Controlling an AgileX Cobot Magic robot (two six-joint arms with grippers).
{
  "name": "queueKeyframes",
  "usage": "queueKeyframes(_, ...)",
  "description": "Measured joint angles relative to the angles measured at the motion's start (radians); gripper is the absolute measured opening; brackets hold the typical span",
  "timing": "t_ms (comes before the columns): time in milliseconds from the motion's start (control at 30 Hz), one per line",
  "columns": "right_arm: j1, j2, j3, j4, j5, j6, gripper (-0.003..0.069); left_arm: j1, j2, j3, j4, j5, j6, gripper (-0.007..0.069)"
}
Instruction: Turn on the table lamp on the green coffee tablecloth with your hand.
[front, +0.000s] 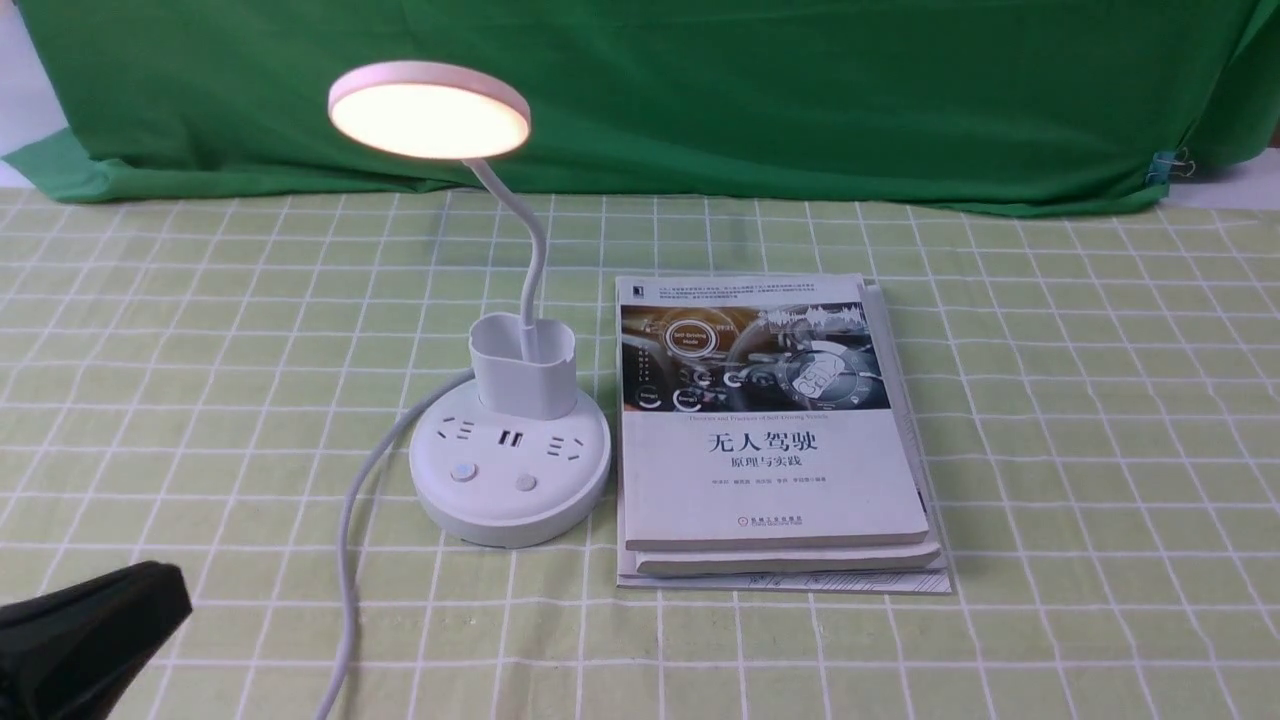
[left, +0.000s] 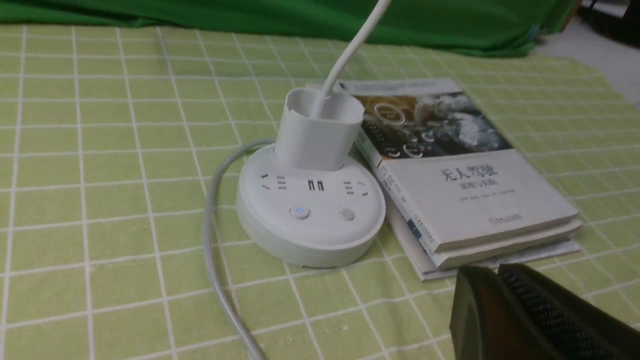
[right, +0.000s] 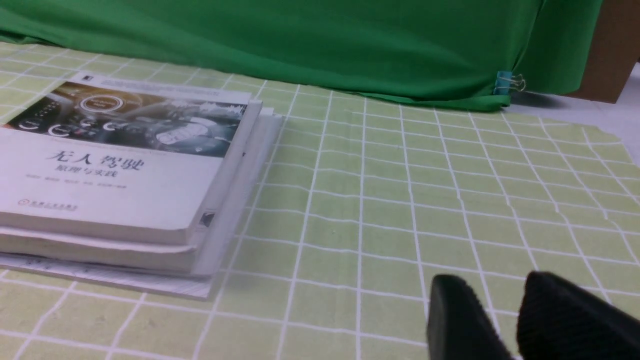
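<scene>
White and glowing, the table lamp (front: 509, 455) at eleven o'clock likely needs nothing more, so I hold back my grippers (left gripper (left: 494, 270) closed, right gripper (right: 500, 280) parted, both empty).

"无人驾驶 原理与实践" on the top book (front: 770, 480)

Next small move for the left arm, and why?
Probably ease the left gripper back, away from the lamp, without pressing anything. The lamp's disc head is already glowing, and the gripper is off both buttons on the base, so another press could switch it off.
</scene>
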Motion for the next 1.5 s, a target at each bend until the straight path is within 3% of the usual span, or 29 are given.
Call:
queueKeyframes(200,0.000,0.000,0.000,0.000,0.000,0.000,0.0245,0.000,-0.092,0.014,-0.004,-0.004,-0.002,0.0018)
queueKeyframes(1233,0.000,0.000,0.000,0.000,0.000,-0.001,0.0245,0.005,-0.102,0.042,0.011,-0.007,0.028,0.0019)
queueKeyframes(1333,0.000,0.000,0.000,0.000,0.000,-0.001,0.0245,0.103,-0.103,0.071,0.107,-0.016,0.035,0.0019)
queueKeyframes(1500,0.000,0.000,0.000,0.000,0.000,-0.001,0.0245,0.277,-0.168,0.177,0.060,-0.058,0.035,0.0019)
